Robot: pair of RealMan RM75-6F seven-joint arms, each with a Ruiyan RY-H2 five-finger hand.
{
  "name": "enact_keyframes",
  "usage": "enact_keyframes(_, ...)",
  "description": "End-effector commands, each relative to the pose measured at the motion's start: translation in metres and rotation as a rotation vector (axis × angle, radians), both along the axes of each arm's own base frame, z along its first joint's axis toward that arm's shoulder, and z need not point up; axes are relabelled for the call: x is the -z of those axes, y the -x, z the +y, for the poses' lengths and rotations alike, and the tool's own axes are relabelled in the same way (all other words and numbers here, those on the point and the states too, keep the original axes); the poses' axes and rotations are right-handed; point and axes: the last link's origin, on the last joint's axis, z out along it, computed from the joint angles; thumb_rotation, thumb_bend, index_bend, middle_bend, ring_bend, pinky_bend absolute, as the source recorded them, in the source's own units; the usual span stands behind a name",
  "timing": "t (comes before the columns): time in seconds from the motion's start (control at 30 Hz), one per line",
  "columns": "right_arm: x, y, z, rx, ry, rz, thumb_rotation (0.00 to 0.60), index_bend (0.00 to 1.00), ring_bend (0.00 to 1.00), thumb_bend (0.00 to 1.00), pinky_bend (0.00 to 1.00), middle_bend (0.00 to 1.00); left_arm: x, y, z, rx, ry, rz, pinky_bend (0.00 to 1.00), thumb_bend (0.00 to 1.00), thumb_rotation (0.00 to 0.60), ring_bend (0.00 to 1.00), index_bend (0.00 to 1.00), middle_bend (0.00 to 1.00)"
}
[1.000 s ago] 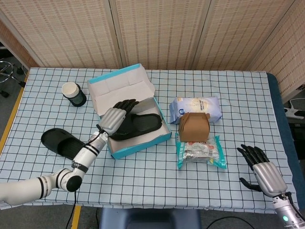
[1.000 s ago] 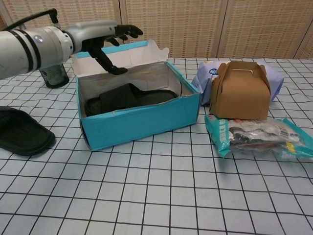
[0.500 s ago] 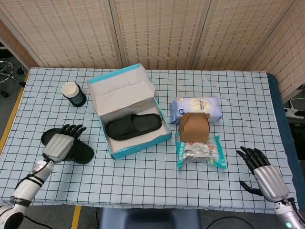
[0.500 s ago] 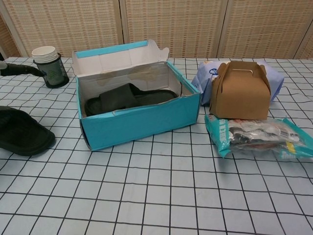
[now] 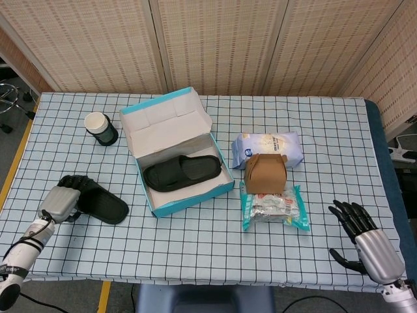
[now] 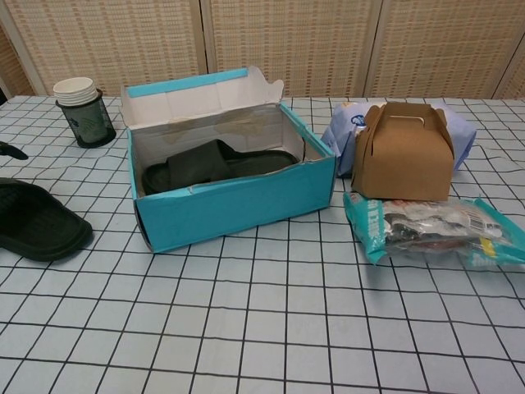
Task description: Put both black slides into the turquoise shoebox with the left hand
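The turquoise shoebox stands open left of the table's middle, its lid tilted back. One black slide lies inside it. The second black slide lies flat on the checked cloth left of the box. My left hand is at that slide's left end, fingers over its edge; no grip shows. In the chest view only a dark fingertip shows, above the slide and apart from it. My right hand hangs at the front right corner, fingers spread, holding nothing.
A paper cup in a dark holder stands behind the loose slide. Right of the box are a blue-white bag, a brown carton and a green snack packet.
My left hand has left the shoebox, where it released one slide, and swung left, down and back toward me to the second slide's left end. The right hand drifted slightly.
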Motion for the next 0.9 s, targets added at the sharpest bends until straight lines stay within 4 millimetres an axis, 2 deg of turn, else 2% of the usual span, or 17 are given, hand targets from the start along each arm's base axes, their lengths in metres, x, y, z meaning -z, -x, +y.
enact_keyframes(0.03,-0.012,-0.008,0.004,-0.031,0.032,-0.013,0.6,0.0,0.0,0.17,0.0,0.0,0.002,0.007,-0.004,-0.022,0.012,-0.011,0.0,0.33,0.6,0.0,0.0,0.0)
enact_keyframes(0.47,-0.001,-0.018,0.012,-0.034,-0.047,-0.002,0.6,0.0,0.0,0.17,0.0,0.0,0.015,0.022,0.004,-0.057,0.063,0.028,0.0,0.33,0.6,0.0,0.0,0.0)
enact_keyframes(0.9,0.0,-0.019,0.018,-0.022,-0.062,0.002,0.6,0.0,0.0,0.17,0.0,0.0,0.031,0.029,0.019,-0.051,0.063,0.062,0.0,0.32,0.6,0.0,0.0,0.0)
